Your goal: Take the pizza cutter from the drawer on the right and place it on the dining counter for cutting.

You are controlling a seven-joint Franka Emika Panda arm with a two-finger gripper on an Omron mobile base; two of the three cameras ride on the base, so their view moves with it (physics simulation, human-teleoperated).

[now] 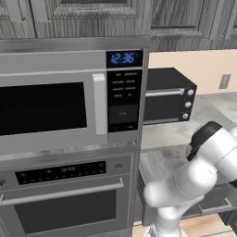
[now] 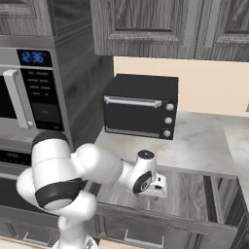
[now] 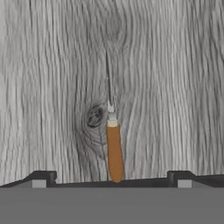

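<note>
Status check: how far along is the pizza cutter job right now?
Done: the drawer is pulled open under the worktop, and the arm has reached into it. In hand: the gripper is open and centred over the pizza cutter, which lies on the drawer floor between the fingertips, not yet gripped. Left: close, lift, carry it to the dining counter.

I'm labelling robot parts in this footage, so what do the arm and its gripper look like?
The arm is made of glossy white, rounded segments with dark grey to black bands at the joints. No cables or markings show. In the hand view, the gripper has two small, blocky dark finger tips, each with a pale grey patch.
</note>
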